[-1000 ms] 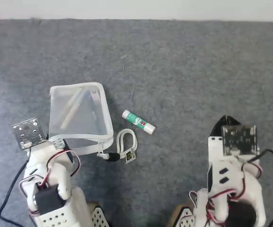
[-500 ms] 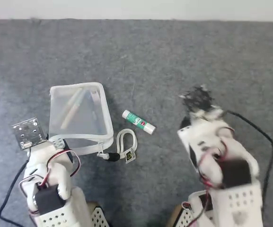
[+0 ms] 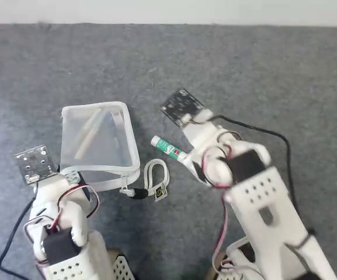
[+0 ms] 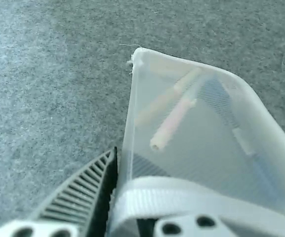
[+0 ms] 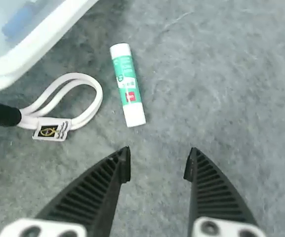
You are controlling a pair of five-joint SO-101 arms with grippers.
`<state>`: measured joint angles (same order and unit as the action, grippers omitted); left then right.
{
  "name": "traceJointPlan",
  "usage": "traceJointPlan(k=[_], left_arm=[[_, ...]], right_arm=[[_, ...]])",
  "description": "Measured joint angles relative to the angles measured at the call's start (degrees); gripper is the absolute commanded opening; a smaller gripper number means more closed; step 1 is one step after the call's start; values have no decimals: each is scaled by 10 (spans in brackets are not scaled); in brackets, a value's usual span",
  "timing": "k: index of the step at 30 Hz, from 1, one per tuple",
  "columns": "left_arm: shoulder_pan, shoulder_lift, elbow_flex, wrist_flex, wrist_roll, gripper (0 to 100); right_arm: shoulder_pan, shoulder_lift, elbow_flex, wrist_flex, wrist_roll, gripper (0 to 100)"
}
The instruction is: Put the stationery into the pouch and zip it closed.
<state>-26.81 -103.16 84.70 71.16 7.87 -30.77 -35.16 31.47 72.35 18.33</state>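
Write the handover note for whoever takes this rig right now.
The left gripper is shut on the pouch at its near edge, by the zip band.
The right gripper is open, hovering over the carpet just short of the glue stick, touching nothing.
The pouch lies flat with pens inside. The glue stick lies outside it, beside the zip-pull loop.
Done: pens in.
Left: grasp the glue stick, put it in the pouch, then zip it; it looks unzipped.
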Motion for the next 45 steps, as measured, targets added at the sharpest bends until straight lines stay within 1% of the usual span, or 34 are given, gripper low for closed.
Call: traceJointPlan(k=[15,23,30,39,41,45], left_arm=[[0,0,0,0,0,10],[0,0,0,0,0,10],[0,0,0,0,0,10],[0,0,0,0,0,10],[0,0,0,0,0,10],[0,0,0,0,0,10]], right_arm=[[-59,332,-198,-3,2,190],[-66,491,-324,-3,2,190],[-66,589,-403,-3,2,190],[-66,671,-457,-3,2,189],[-66,685,-463,-3,2,168],[-66,710,-464,-3,2,52]])
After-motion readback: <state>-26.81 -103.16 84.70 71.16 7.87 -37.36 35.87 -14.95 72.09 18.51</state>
